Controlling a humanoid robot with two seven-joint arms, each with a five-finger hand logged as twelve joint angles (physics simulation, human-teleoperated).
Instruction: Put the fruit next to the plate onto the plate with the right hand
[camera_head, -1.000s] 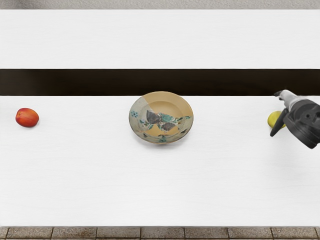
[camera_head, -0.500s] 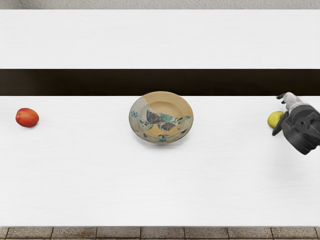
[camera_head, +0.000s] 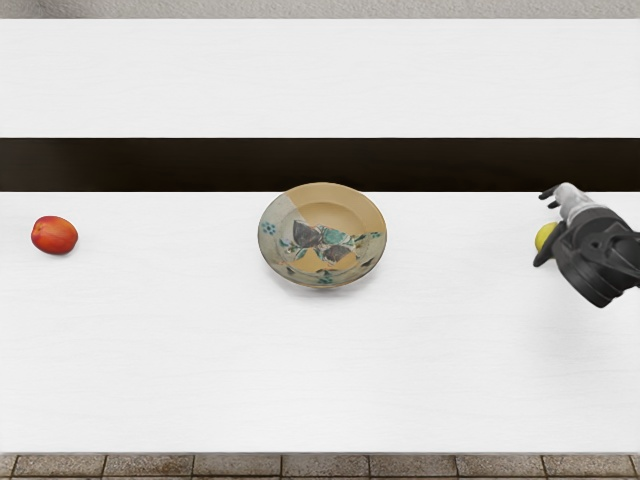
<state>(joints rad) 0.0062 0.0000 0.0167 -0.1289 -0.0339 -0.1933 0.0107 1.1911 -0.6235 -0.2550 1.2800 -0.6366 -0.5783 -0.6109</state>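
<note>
Where the right arm comes in from the picture's right edge, the right hand (camera_head: 592, 252) sits low over the desk (camera_head: 300, 360), a dark, bulky shape with a pale grey part at its upper left. It presses in against the yellow fruit (camera_head: 544, 236), which shows only as a small rounded sliver at the hand's left side; the rest of the fruit is hidden behind the hand. The two look to be touching, but whether the hand has closed on the fruit or merely lies against it I cannot tell from this view, nor how far open it is. The yellow fruit is at the far right of the desk, well apart from the plate (camera_head: 340, 193), with bare white surface between them. The plate lies flat near the middle of the desk, close to its back edge, ochre inside with a dark leaf-and-fruit painting and blue-green marks around the rim, and nothing rests on it. Far off at the left end of the desk, roughly level with the plate, lies a red-orange fruit (camera_head: 54, 235), alone and well apart from everything else. Behind the desk runs a dark gap (camera_head: 320, 165), and beyond that a second white surface (camera_head: 320, 75). A strip of tiled floor (camera_head: 320, 466) shows along the bottom edge.
</note>
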